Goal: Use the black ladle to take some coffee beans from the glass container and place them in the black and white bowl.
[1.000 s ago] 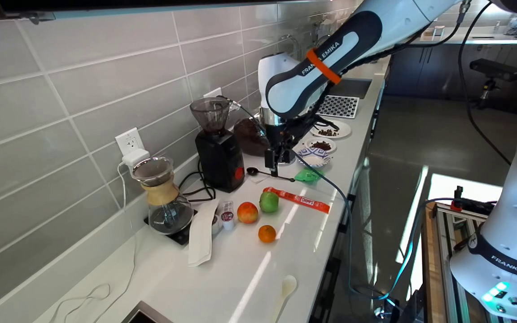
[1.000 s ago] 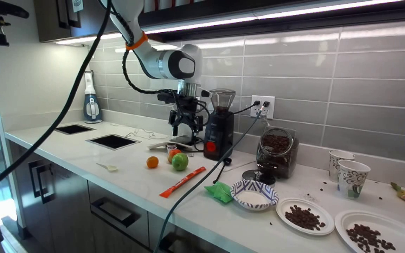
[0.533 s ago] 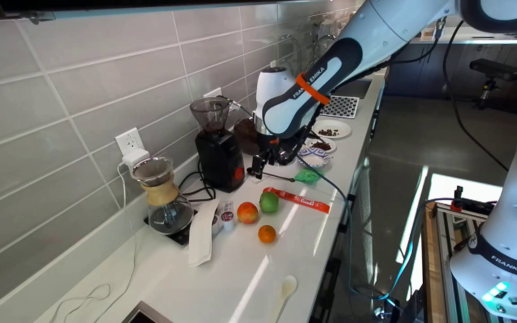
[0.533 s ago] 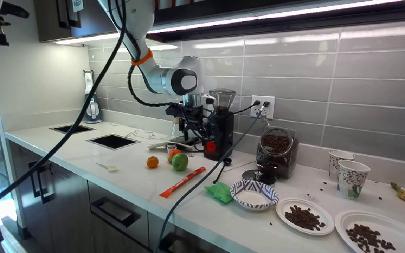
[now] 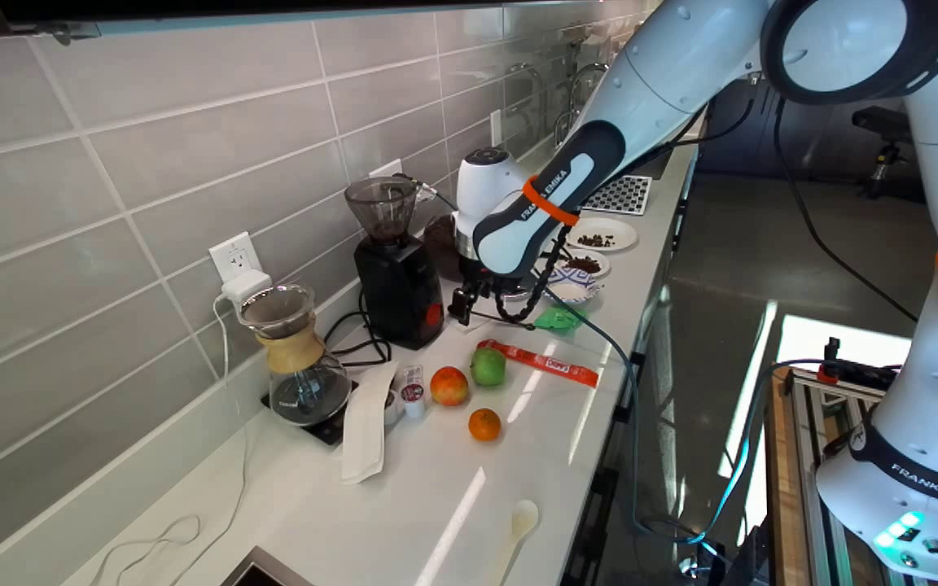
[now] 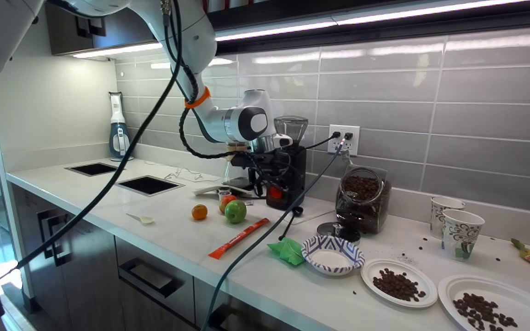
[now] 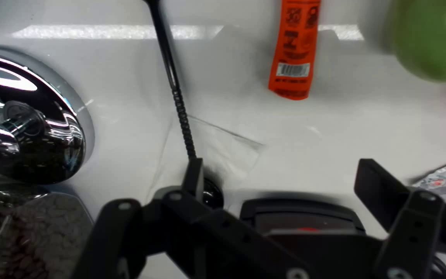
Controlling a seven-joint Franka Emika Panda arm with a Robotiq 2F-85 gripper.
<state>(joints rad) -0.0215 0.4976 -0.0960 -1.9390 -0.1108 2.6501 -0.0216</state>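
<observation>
Coffee beans (image 6: 360, 187) fill much of the jar (image 6: 377, 216), which sits on the counter (image 6: 168, 207) by the tiled wall (image 6: 476, 138), its round mouth turned outward. We see more on the small plate (image 6: 369, 276) and the big plate (image 6: 529, 305), and a few strewn loose nearby. The lid (image 6: 345, 233) lies just beside the jar, with the bowl (image 6: 333, 259) in front of it and the green wrapper (image 6: 288, 251) next to that.

Our gripper (image 7: 283, 174) is released, its fingers spread wide above the counter, near the grinder (image 5: 400, 285). Below it we have the ladle (image 7: 175, 89), lying on the counter; in the wrist view one finger partly hides its scoop, and we cannot tell whether the two touch. The handle runs off between the lid and the red packet (image 7: 294, 50), its end near the wrapper. Just beside the packet we find the green apple (image 5: 488, 366), with the red apple (image 5: 449, 386) and the orange (image 5: 484, 424) near it.
</observation>
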